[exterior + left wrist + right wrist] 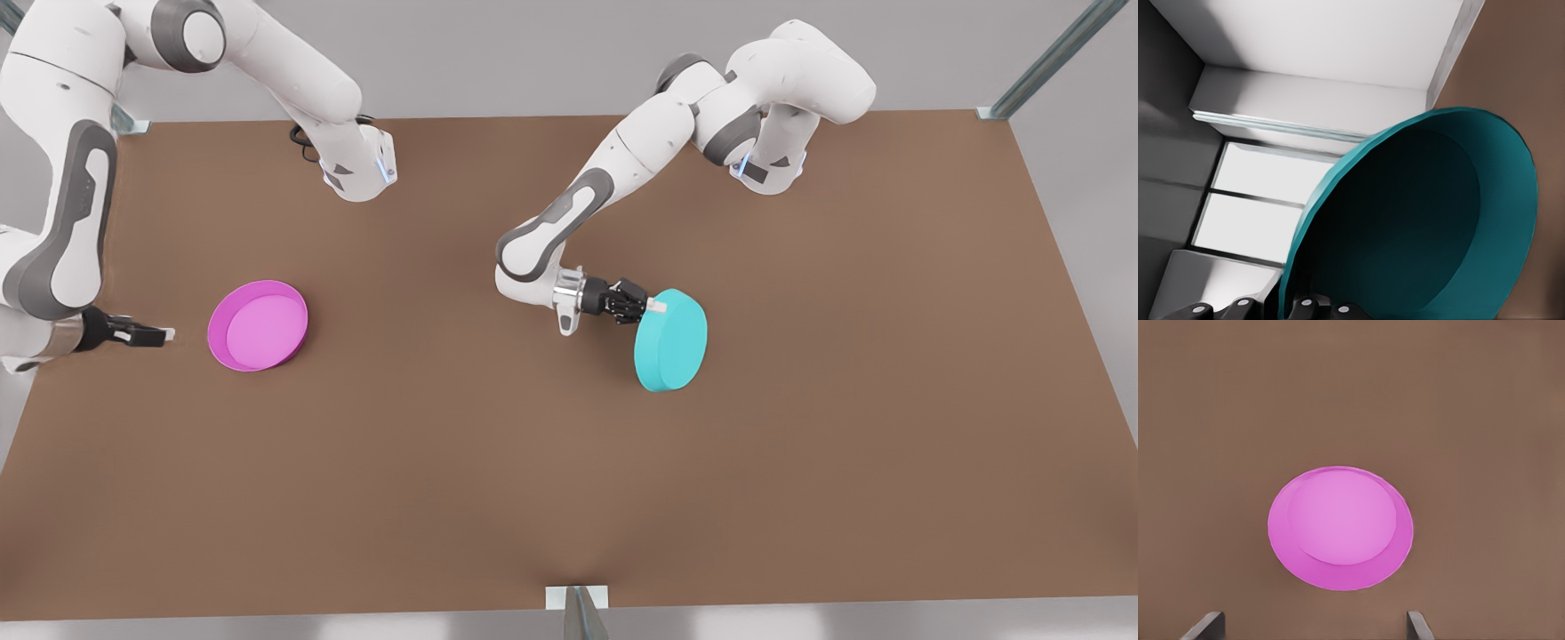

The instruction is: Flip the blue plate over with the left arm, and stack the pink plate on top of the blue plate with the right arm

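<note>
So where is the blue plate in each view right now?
Front view: blue plate right of centre, tilted on edge, its rim gripped by the left tool.
Left wrist view: blue plate, hollow side facing the camera.
Right wrist view: not in it.
Shared landmark: brown table.

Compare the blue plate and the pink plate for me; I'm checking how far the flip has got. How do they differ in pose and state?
The blue plate is tilted up on edge, flat bottom toward the front camera; the pink plate lies flat, hollow side up. The left gripper is shut on the blue plate's rim; the right gripper, open, waits beside the pink plate without touching it. Both are round, shallow and look the same size.
</note>
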{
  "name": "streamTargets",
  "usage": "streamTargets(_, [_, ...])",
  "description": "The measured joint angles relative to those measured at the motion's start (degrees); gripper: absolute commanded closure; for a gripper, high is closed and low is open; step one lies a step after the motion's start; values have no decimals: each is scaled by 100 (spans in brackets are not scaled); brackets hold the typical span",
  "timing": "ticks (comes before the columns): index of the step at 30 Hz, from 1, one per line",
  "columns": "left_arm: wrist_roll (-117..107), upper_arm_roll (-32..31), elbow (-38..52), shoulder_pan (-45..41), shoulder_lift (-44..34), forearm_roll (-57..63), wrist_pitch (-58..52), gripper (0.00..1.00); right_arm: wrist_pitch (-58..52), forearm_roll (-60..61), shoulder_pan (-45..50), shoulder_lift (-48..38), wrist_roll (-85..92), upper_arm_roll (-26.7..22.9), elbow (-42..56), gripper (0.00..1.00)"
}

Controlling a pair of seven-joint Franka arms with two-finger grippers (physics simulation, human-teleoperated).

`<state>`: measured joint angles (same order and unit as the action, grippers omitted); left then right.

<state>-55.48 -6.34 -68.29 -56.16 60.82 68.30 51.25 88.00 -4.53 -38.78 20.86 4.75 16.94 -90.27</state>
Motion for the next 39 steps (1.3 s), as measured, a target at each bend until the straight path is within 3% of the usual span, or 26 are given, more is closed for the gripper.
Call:
streamTargets(3, [-86, -85, 0, 9, 26, -63, -1, 0, 182, 126, -501, -281, 119, 346, -827, 0])
streamTargets(4, [-86, -86, 60, 6, 56, -73, -8, 0, 650, 128, -796, -340, 151, 678, -1184, 0])
streamTargets(7, [-80, -211, 114, 15, 79, -108, -36, 0, 1475, 128, -843, -374, 764, 730, -1610, 0])
streamTargets(15, [-85, -351, 450, 9, 74, -1168, -291, 0, 2155, 234, -986, 30, 905, 705, -1705, 0])
streamTargets(23, [-269, -632, 928, 18, 35, -2717, -300, 0, 2116, 260, -1091, 129, 1621, 714, -1705, 0])
streamTargets(26, [-473, -655, 1373, 18, 26, -3291, -341, 0, 1971, 268, -1231, 114, 1827, 722, -1739, 0])
streamTargets(28, [-750, -642, 2261, 97, -446, -3845, -371, 0, 1735, 305, -1350, 112, 1985, 731, -1770, 0])
streamTargets(30, [-840, -668, 2876, 1581, -1843, -4732, -158, 0, 1705, 343, -1447, 61, 2065, 732, -1992, 0])
streamTargets(31, [-828, -645, 2901, 3283, -2514, -5409, 213, 0, 1732, 397, -1467, 59, 2065, 731, -2019, 0])
streamTargets(32, [-404, -652, 2894, 5142, -2645, -6164, 804, 0, 1843, 400, -1460, 59, 2049, 732, -2047, 0])
streamTargets(34, [2406, -539, 2629, 7023, -2419, -7178, 1366, 0, 2191, 435, -1702, 50, 2047, 1003, -2450, 0])
streamTargets(35, [3817, -571, 2309, 6963, -2379, -7252, 1851, 0, 2283, 435, -1922, 59, 2054, 1177, -2515, 0])
streamTargets(37, [3955, -580, 2085, 6560, -2592, -6939, 1950, 0, 2426, 435, -1931, 59, 2051, 1188, -2635, 0])
streamTargets(38, [3936, -580, 1434, 6506, -3235, -6814, 1971, 0, 2536, 435, -1944, 59, 2055, 1188, -2679, 0])
streamTargets(39, [3992, -564, 146, 6460, -4320, -6724, 2481, 0, 2578, 435, -1959, 59, 2050, 1189, -2693, 0])
